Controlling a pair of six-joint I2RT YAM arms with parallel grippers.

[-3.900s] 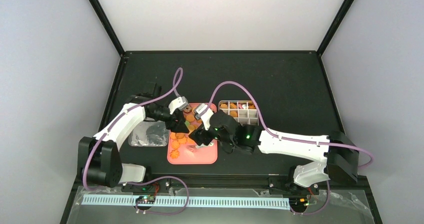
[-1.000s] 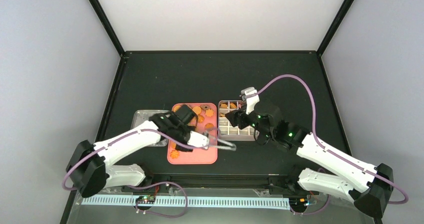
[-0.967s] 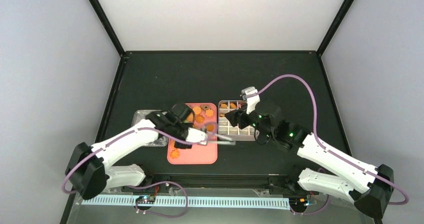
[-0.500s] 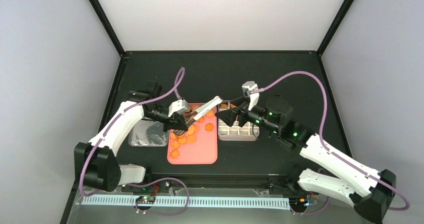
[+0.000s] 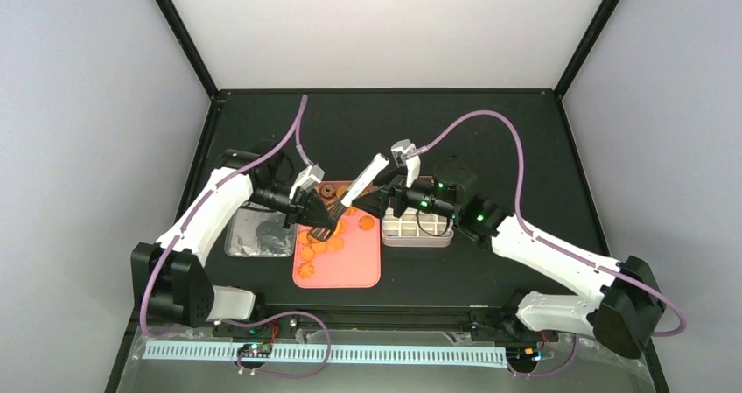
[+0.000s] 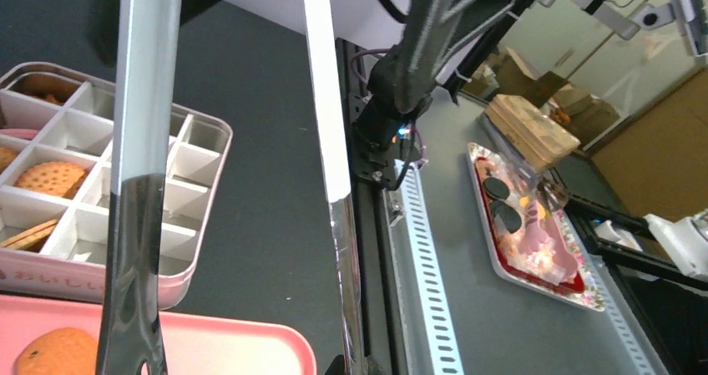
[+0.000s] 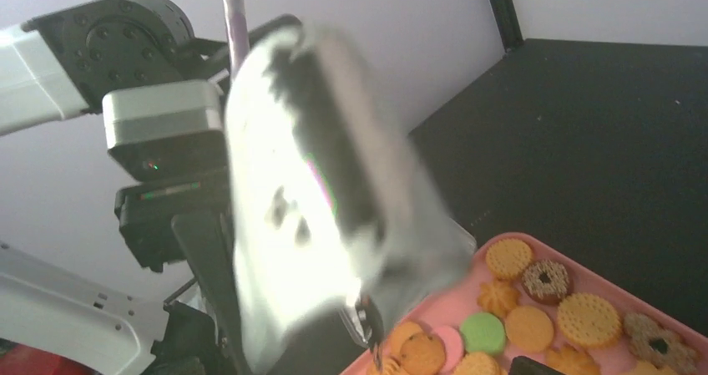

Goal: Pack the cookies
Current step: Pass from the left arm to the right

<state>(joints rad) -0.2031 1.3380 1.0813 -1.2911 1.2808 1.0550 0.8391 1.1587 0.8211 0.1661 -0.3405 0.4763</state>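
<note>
Left claw (image 5: 313, 214), clamped shut on the tongs (image 5: 359, 183), hangs over the left side of the pink tray (image 5: 352, 270). The cookies (image 5: 319, 244) lie loose along the tray's left and far parts, leaving its near right part as bare room. Right claw (image 5: 372, 202), jaws spread wide, sits at the tray's far right corner, just beside the tongs' white end and the white gridded tin (image 5: 418, 231). Only the left wrist view shows round cookies in some tin cells. The right wrist view shows green and pink ones among the orange, behind the blurred tongs. Farther off, the black table (image 5: 472, 139) runs open to pale walls.
</note>
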